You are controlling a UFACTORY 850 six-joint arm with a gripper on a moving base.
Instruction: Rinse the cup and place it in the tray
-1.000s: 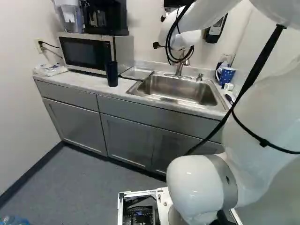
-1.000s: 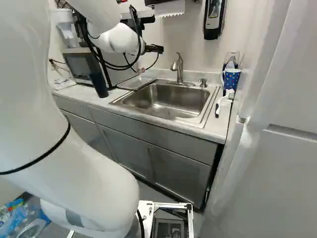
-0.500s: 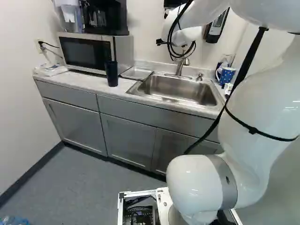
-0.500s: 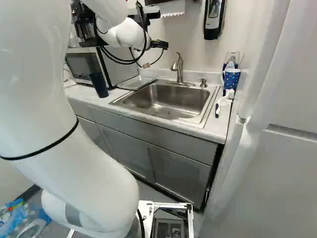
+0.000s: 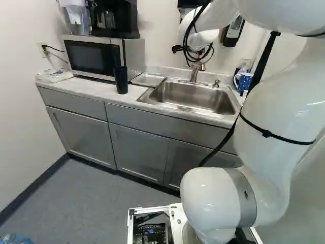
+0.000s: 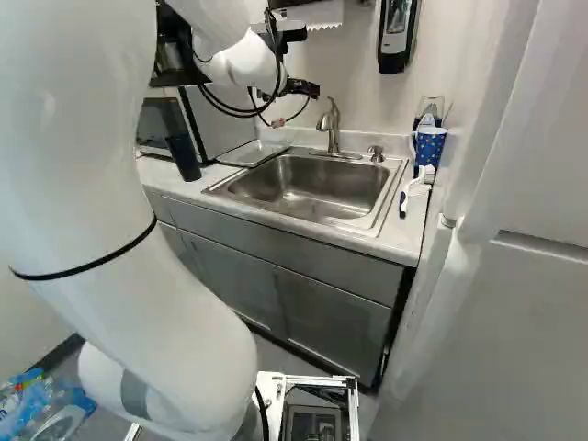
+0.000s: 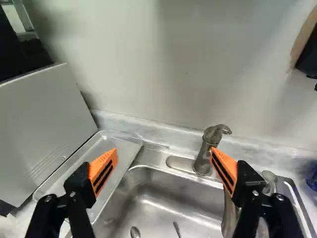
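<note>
Toward 12 o'clock over sink (image 7: pixel 154 157), claw (image 7: pixel 164 150) spread, empty, near tap (image 6: pixel 332 129). Probably water first: nudge lever (image 7: pixel 221 129) squarely, gently. Dark cup (image 6: pixel 183 158), likely target, on tabletop (image 5: pixel 96 91), sink's 9 o'clock.

Tumbler (image 5: pixel 121 81) solid dark navy, near black; mug (image 6: pixel 430 147) blue with white dots, white handle; tray (image 7: pixel 130 147) silver-grey, sink (image 6: pixel 308 204) and faucet (image 6: pixel 333 129) metallic silver. Gripper (image 6: pixel 309 89) black, pads (image 7: pixel 100 162) bright orange with black slanted stripes; arm (image 6: pixel 73 138) glossy white, grey band near its foot, black strap (image 5: pixel 266 133). Countertop (image 5: pixel 96 92) pale grey-white, marbled, cabinets (image 5: pixel 139 151) plain mid grey, floor (image 5: pixel 101 198) blue-grey, microwave (image 5: pixel 131 56) silver with black door, coffee maker (image 5: pixel 116 33) black, wall-mounted dispenser (image 6: pixel 396 37) black with pale grey front, wall (image 5: pixel 23 117) off-white.
</note>
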